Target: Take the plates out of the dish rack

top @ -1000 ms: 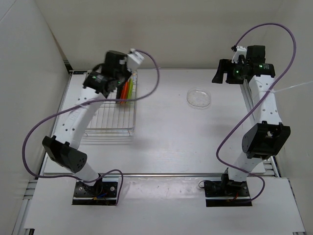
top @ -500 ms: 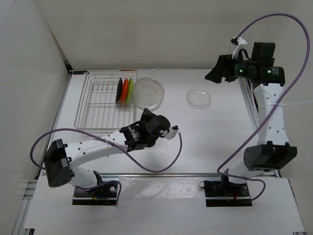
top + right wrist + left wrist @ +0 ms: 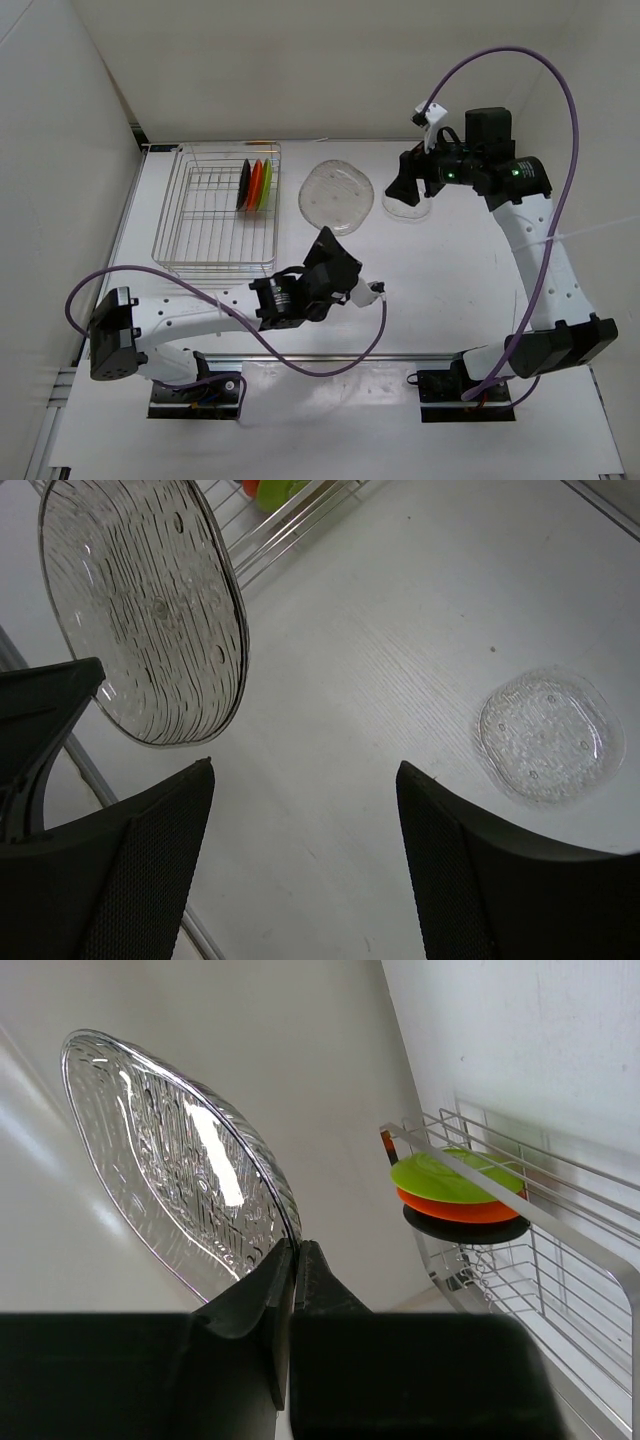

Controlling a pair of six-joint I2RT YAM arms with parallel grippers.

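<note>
While the left tool (image 3: pixel 293 1260) is pinching the clear plate (image 3: pixel 170 1160) above the desk (image 3: pixel 420 290), handing it over to the right tool is looking best. The right tool (image 3: pixel 302 775) is hanging spread; three plates (image 3: pixel 255 186) are standing in the dish rack (image 3: pixel 214 264), far left corner.

Bright, even white light fills all three views, and the shadows on the table (image 3: pixel 440 270) are faint and soft-edged. In the left wrist view a white streak of glare runs down the large clear plate (image 3: pixel 150 1160), and the nearest wires of the dish rack (image 3: pixel 560 1250) look slightly soft.
</note>
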